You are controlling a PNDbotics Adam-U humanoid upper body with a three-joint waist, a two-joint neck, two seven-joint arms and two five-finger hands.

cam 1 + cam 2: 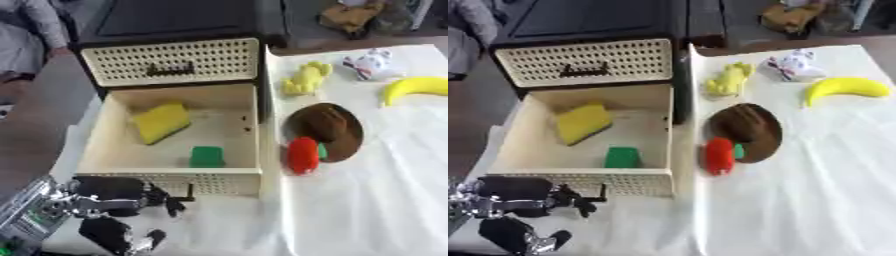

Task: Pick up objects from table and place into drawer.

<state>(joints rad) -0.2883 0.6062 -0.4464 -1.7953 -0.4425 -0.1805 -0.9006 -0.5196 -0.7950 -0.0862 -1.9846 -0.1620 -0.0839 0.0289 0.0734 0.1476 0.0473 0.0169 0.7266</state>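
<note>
1. Open drawer (103, 150) at 10 o'clock, pale wood with a perforated front; inside, a yellow sponge (161, 121) and a green block (207, 156).
2. At centre, red pepper (303, 155), glossy, leaning on a brown bowl (328, 131).
3. At 1 o'clock, yellow toy (306, 78), white toy (371, 65), banana (416, 87).
4. Left hand (118, 197) at 7 o'clock, fingers spread, grasping nothing.

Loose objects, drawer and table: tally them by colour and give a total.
Yellow: 3 (sponge, soft toy, banana)
Green: 1 (block)
Red: 1 (red object)
White: 1 (white toy)
Brown: 1 (round plate)
Total: 7
</note>
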